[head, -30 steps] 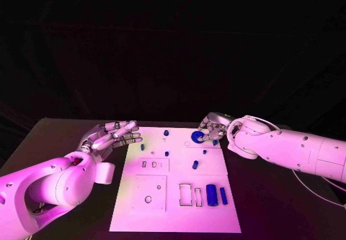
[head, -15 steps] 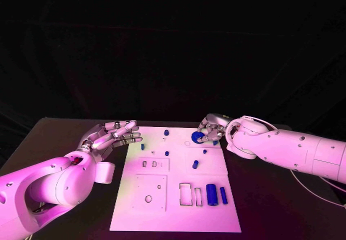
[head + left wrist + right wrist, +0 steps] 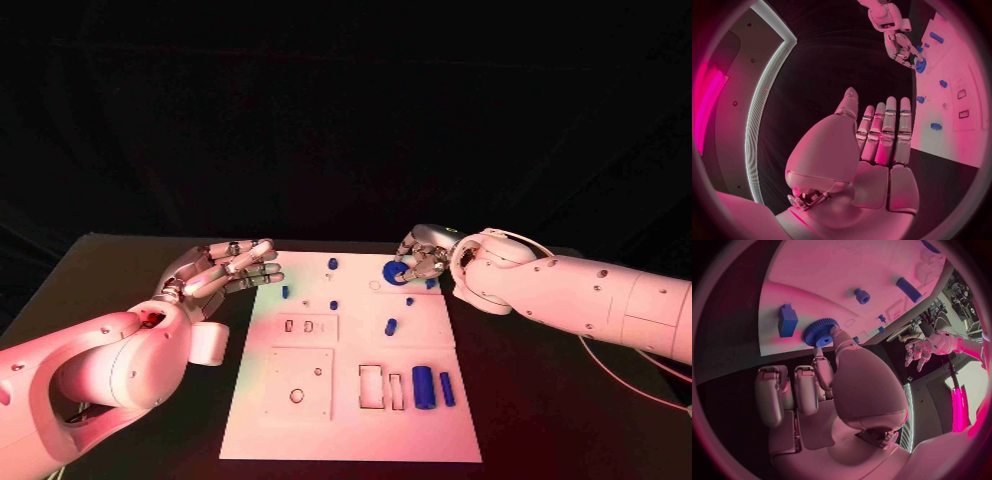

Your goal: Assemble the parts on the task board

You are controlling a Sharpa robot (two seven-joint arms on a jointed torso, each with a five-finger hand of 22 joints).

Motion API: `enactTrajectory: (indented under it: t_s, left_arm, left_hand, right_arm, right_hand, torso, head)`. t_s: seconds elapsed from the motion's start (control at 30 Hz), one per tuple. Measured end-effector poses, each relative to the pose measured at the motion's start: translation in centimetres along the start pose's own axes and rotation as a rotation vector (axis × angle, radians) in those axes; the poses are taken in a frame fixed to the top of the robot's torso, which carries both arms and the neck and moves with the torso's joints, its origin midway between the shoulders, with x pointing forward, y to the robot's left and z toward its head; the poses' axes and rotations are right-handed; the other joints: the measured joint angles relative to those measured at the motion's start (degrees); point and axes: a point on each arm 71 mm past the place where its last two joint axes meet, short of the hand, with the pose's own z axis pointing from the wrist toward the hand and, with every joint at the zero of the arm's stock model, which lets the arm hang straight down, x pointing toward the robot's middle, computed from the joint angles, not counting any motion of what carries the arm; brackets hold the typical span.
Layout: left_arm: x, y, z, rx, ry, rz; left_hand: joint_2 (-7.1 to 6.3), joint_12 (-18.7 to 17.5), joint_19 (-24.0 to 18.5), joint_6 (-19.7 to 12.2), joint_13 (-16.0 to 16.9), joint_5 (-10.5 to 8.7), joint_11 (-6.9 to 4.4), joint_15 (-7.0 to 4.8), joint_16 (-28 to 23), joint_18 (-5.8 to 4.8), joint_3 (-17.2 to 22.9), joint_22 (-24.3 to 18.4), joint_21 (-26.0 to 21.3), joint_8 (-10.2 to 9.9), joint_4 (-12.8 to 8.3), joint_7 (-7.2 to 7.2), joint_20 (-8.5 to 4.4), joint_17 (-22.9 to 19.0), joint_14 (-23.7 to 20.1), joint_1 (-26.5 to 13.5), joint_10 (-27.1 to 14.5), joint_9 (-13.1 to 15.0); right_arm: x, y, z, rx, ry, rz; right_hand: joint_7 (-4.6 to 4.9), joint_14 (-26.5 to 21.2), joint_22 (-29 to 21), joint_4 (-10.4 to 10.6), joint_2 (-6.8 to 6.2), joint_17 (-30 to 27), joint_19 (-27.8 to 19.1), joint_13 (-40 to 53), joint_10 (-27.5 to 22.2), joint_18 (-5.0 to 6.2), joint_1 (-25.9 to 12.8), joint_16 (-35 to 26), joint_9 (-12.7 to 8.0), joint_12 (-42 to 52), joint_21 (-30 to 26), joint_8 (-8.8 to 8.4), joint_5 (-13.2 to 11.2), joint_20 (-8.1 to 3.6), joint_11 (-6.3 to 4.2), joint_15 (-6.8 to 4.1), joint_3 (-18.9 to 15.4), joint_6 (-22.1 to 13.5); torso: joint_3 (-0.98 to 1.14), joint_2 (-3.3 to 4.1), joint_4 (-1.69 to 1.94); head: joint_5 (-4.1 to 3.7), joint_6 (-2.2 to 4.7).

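1. Head view shows the black table (image 3: 101, 275) carrying the white board (image 3: 353, 420) at its middle.
2. Robot's left hand (image 3: 224, 270) hangs just off the board's far left edge, fingers straight and side by side, holding nothing, as it did a second ago.
3. Right hand (image 3: 421, 260) sits at the board's far right corner, fingers pinching the blue gear (image 3: 394, 272). Over the last second it has barely shifted, which suggests the gear is being gripped, not yet carried.
4. Other blue pieces stand mid-board; a blue cylinder (image 3: 423, 388) lies near the right edge, not yet placed.
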Motion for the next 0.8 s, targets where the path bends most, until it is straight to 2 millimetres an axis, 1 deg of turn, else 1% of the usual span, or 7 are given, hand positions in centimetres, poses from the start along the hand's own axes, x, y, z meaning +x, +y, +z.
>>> enactTrajectory:
  t_s: [0.1,0.13,0.23,0.3,0.5,0.6,0.8]
  left_arm:
    - [0.0,0.0,0.0,0.000,0.000,0.000]
    - [0.0,0.0,0.0,-0.001,0.000,0.000]
    - [0.0,0.0,0.0,-0.001,-0.001,0.000]
    - [0.0,0.0,0.0,-0.001,-0.001,0.000]
    - [0.0,0.0,0.0,-0.001,0.000,0.000]
    - [0.0,0.0,0.0,-0.001,-0.001,0.000]
    - [0.0,0.0,0.0,-0.001,-0.001,0.000]
  left_hand:
    - [0.00,0.0,0.0,0.0,0.0,0.00,0.00,0.00,0.0,0.00,0.0,0.0,0.0,0.0,0.0,0.00,0.00,0.0,0.0,0.0,0.0,0.0]
    - [0.00,0.0,0.0,0.0,0.0,0.00,0.00,0.00,0.0,0.00,0.0,0.0,0.0,0.0,0.0,0.00,0.00,0.0,0.0,0.0,0.0,0.0]
    - [0.00,0.0,0.0,0.0,0.0,0.00,0.00,0.00,0.0,0.00,0.0,0.0,0.0,0.0,0.0,0.00,0.00,0.0,0.0,0.0,0.0,0.0]
    - [0.00,0.0,0.0,0.0,0.0,0.00,0.00,0.00,0.0,0.00,0.0,0.0,0.0,0.0,0.0,0.00,0.00,0.0,0.0,0.0,0.0,0.0]
    - [0.00,0.0,0.0,0.0,0.0,0.00,0.00,0.00,0.0,0.00,0.0,-0.1,0.0,0.0,0.0,0.00,0.00,0.0,0.0,0.0,0.0,0.0]
    - [0.00,0.0,0.0,0.0,0.0,0.00,0.00,0.00,0.0,0.00,0.0,-0.1,0.0,0.0,0.0,0.00,0.00,0.0,0.0,0.0,0.0,0.0]
    - [0.00,0.0,0.0,0.0,0.0,0.00,0.00,0.00,0.0,-0.01,0.0,-0.1,0.0,0.0,0.0,0.00,0.00,0.0,0.0,0.0,0.0,0.0]
  right_arm:
    - [0.0,0.1,0.0,-0.005,-0.002,-0.008]
    - [0.0,0.2,0.0,-0.007,-0.002,-0.011]
    - [0.1,0.4,-0.1,-0.017,-0.008,-0.023]
    - [0.1,0.7,-0.1,-0.027,-0.014,-0.030]
    - [0.5,1.6,-0.5,-0.061,-0.038,-0.044]
    - [0.6,2.4,-0.6,-0.084,-0.052,-0.047]
    - [0.2,4.8,-0.7,-0.142,-0.092,-0.055]
  right_hand:
    - [-0.07,0.0,0.0,-0.6,0.18,0.0,0.0,0.6,0.3,-0.13,1.0,0.0,0.1,0.7,0.3,0.34,-1.6,0.00,-0.11,0.00,1.0,0.9]
    - [-0.10,0.0,0.0,-0.8,0.29,0.0,0.0,0.9,0.5,-0.65,1.1,0.0,0.1,1.0,0.4,0.51,-1.9,0.00,-0.26,0.00,1.3,1.1]
    - [-0.27,0.0,0.0,-1.1,0.14,0.0,0.0,1.1,0.8,-0.90,1.5,0.2,0.2,1.6,0.5,0.76,-2.1,0.00,-0.23,0.00,1.9,1.9]
    - [-0.59,0.0,0.0,-1.1,0.30,0.0,0.0,1.1,1.2,-0.91,1.7,0.2,0.2,1.8,0.7,1.10,-2.2,0.00,-0.60,0.00,2.3,2.3]
    - [-0.64,0.0,0.0,-0.6,0.06,0.0,0.0,1.1,1.5,-0.90,1.9,0.6,0.3,2.5,1.1,1.18,1.3,0.00,-0.91,0.00,3.8,2.9]
    - [-0.55,0.0,0.0,-0.5,0.04,0.0,0.0,1.1,1.5,-0.90,1.9,0.7,0.3,2.7,1.3,1.14,2.1,0.00,-0.91,0.00,4.5,3.0]
    - [-0.56,0.0,0.0,-0.5,-0.25,0.0,0.0,1.1,1.5,-0.90,1.4,0.7,0.3,2.7,1.6,1.09,2.6,0.00,-0.91,0.00,5.0,3.0]
  torso:
    - [0.00,0.00,0.00]
    - [0.01,-0.01,0.00]
    - [0.03,-0.01,-0.02]
    - [0.04,-0.02,-0.02]
    - [0.04,-0.05,-0.02]
    - [0.00,-0.08,-0.02]
    - [-0.03,-0.08,0.00]
  head:
    - [0.04,-0.02]
    - [0.07,-0.02]
    - [0.09,-0.02]
    - [0.10,-0.02]
    - [0.20,0.16]
    - [0.31,0.30]
    - [0.49,0.48]
